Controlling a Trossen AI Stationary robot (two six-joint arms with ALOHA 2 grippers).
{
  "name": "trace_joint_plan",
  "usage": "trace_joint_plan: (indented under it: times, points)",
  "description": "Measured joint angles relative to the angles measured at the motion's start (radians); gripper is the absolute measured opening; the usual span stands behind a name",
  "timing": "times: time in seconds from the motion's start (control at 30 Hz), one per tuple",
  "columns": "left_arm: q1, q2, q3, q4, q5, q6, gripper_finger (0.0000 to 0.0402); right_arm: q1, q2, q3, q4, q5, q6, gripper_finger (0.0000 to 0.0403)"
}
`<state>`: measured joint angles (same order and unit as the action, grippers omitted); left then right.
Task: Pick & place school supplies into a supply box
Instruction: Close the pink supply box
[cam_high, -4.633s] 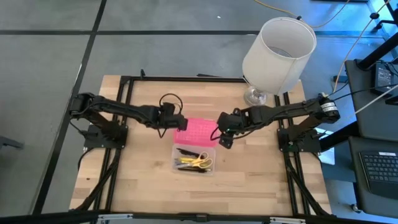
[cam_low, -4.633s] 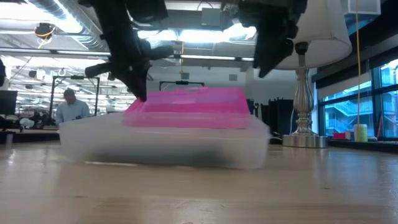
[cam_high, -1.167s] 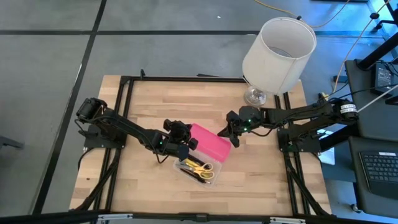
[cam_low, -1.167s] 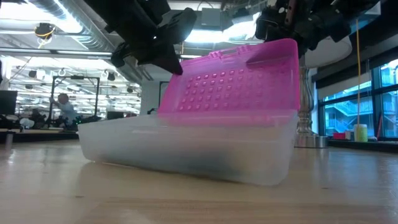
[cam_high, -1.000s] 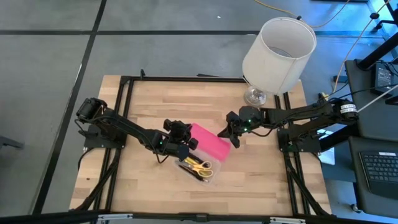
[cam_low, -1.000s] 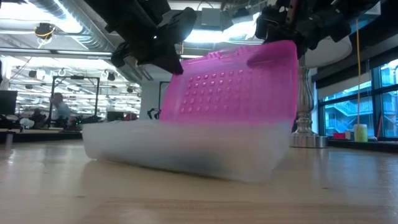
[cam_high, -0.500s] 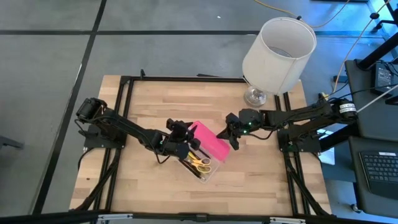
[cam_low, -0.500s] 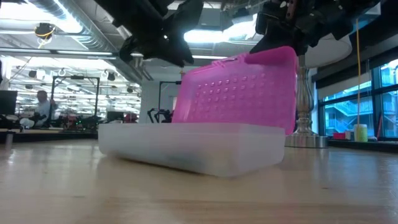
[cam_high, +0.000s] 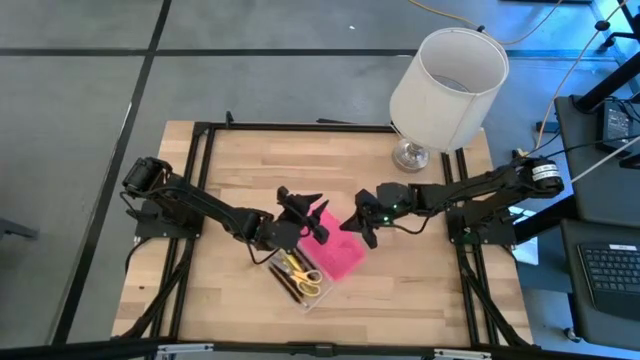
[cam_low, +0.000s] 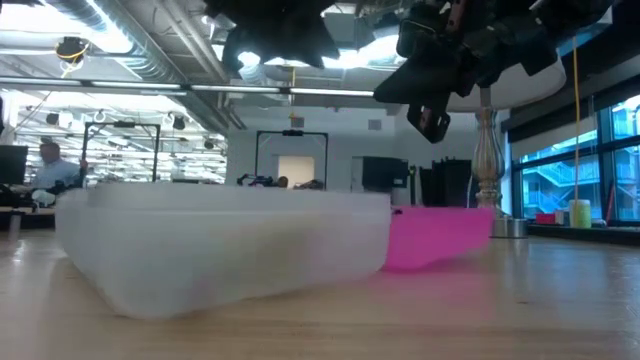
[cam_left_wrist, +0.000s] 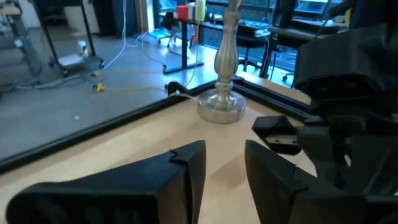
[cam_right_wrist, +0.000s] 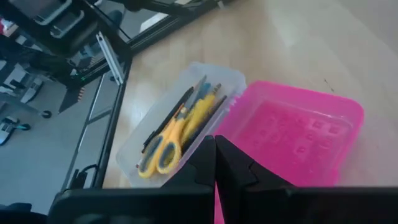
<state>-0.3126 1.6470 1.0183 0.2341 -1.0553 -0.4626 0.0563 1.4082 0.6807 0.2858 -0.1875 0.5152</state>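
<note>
The supply box lies open at the table's middle. Its clear base (cam_high: 292, 278) holds yellow-handled scissors (cam_right_wrist: 166, 140) and several pens and pencils (cam_right_wrist: 189, 106). Its pink lid (cam_high: 341, 252) is swung back and lies flat on the wood beside the base (cam_low: 220, 245). My left gripper (cam_high: 303, 203) hovers open just beyond the lid's far end, with nothing between its fingers (cam_left_wrist: 186, 168). My right gripper (cam_high: 362, 232) is shut and hangs above the lid's right side, clear of it in the low view (cam_low: 432, 120).
A tall lamp with a white shade (cam_high: 445, 80) stands on its metal foot (cam_high: 410, 155) at the table's far right. Black frame rails (cam_high: 200, 190) run along the left and right sides. Bare wood lies to the near side of the box.
The pink lid has swung from nearly upright to flat on the table, and the whole box has turned about on the wood. My left gripper has opened, let go and risen toward the right. My right gripper has moved a little toward the near left.
</note>
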Motion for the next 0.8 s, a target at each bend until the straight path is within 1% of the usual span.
trace_joint_plan:
  times: [0.2,0.27,0.4,0.5,0.53,0.6,0.67,0.73,0.8]
  points:
    - [0.000,0.000,0.000,0.028,0.015,0.082,0.0100,0.000,0.000,0.000,-0.028,0.001,0.006,0.0005]
    - [0.000,0.000,0.000,0.025,0.052,0.114,0.0100,0.000,0.000,0.000,-0.060,0.002,0.026,0.0005]
    - [0.007,-0.002,0.000,-0.022,0.173,0.159,0.0103,0.000,0.000,0.000,-0.170,0.021,0.105,0.0005]
    - [0.035,-0.034,0.001,-0.140,0.278,0.080,0.0106,0.002,0.000,0.000,-0.247,0.020,0.168,0.0005]
    - [0.046,-0.050,0.001,-0.203,0.301,0.051,0.0108,0.007,-0.003,0.000,-0.264,0.015,0.190,0.0005]
    - [0.068,-0.080,0.001,-0.337,0.334,-0.004,0.0111,0.024,-0.015,-0.001,-0.267,-0.021,0.201,0.0005]
    - [0.090,-0.121,0.000,-0.494,0.369,-0.068,0.0115,0.049,-0.036,-0.001,-0.251,-0.079,0.213,0.0005]
    - [0.116,-0.161,0.001,-0.634,0.454,-0.146,0.0117,0.083,-0.052,0.000,-0.237,-0.135,0.239,0.0005]
    - [0.146,-0.186,0.002,-0.789,0.568,-0.234,0.0118,0.130,-0.056,0.000,-0.251,-0.139,0.264,0.0005]
